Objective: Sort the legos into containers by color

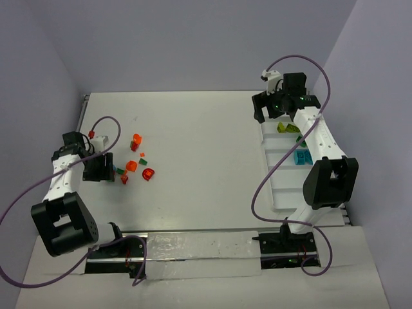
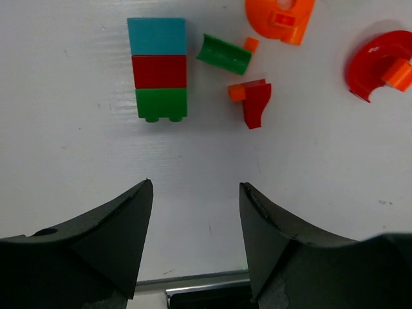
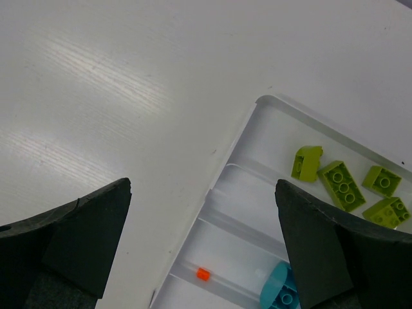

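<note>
**Left of the tabletop** (image 1: 206,148): the left gripper (image 2: 196,193) is held over the unsorted legos (image 1: 134,164) near the left edge, with its fingers part open and nothing between them. A pick is judged to be in hand. The nearest piece is a three-colour stack (image 2: 160,69) (teal, red, green), which would need splitting before sorting.

**Right:** the right gripper (image 3: 203,187) is poised, wide open and empty, over the far end of the containers (image 1: 283,193) along the right edge, where lime bricks (image 3: 341,187) are lodged. The near compartments are largely hidden by the right arm (image 1: 318,138).
</note>
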Robot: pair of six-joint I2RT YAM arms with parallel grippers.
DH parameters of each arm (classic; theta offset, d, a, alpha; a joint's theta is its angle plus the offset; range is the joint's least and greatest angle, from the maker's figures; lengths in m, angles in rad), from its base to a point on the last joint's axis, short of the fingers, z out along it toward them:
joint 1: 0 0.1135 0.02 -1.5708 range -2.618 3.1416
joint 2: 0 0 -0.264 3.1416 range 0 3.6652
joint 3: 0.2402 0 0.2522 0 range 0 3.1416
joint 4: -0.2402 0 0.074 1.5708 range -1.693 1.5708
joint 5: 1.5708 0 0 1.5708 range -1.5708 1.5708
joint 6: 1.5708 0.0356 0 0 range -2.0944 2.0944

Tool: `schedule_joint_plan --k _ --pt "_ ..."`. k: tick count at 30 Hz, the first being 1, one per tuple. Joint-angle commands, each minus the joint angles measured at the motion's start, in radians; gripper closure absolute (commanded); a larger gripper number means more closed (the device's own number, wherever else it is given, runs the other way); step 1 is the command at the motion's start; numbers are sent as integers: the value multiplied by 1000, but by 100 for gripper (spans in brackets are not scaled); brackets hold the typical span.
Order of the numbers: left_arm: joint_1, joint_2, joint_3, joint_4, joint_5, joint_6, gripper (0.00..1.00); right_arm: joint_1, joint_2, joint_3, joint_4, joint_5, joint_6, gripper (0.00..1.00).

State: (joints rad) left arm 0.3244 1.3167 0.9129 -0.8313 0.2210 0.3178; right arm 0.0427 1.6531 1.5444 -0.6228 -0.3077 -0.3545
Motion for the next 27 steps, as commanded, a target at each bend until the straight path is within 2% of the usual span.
schedule_joint_plan --k 1,8,23,27 --pt "5 -12 -15 170 -66 -38 35 8 -21 34 4 -5 28 0" --pt "5 73 -5 271 -40 -77 39 11 -22 42 -12 1 32 0" --pt "5 218 34 353 -11 -92 40 19 -47 8 -26 30 17 0" --pt "7 252 53 370 -20 -79 43 19 -44 13 -29 32 12 0"
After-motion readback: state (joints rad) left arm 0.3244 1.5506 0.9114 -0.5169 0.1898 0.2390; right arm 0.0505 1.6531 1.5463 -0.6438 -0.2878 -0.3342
